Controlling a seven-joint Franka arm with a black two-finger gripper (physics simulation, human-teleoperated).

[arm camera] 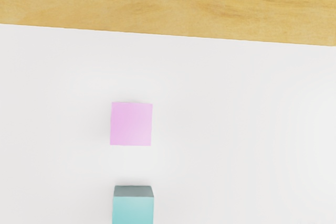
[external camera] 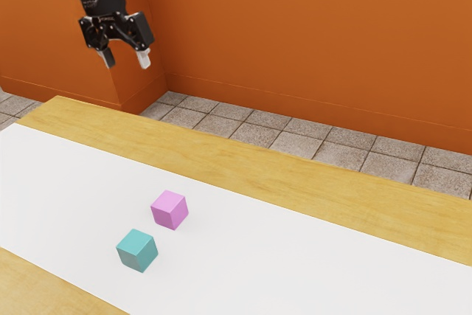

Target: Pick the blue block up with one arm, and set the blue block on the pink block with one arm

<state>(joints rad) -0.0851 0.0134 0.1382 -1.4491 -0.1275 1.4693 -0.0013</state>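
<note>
While the black 2-finger gripper hangs high in the exterior view's upper left, well above the table and well apart from both cubes, its 2 fingers stand spread with nothing between them, so the hand is empty rather than gripping. The blue block, a teal-blue cube, sits flat on the white sheet that covers the middle of the wooden table, toward the near edge. The pink block sits just beside it, a little farther off and toward the exterior view's right; a narrow strip of white shows between the 2, so they are near but not touching. In the wrist view the pink block lies between the blue block and the bare strip of wooden table, with all 3 roughly in line. Judging from this, neither of the task's 2 steps is done: the blue block is not yet picked up, and the pink block's top is bare. What is left, as I read it, is the whole job: bring the hand down over the blue cube, close on it, lift it, carry it the short way across and set it squarely on the pink cube.
</note>
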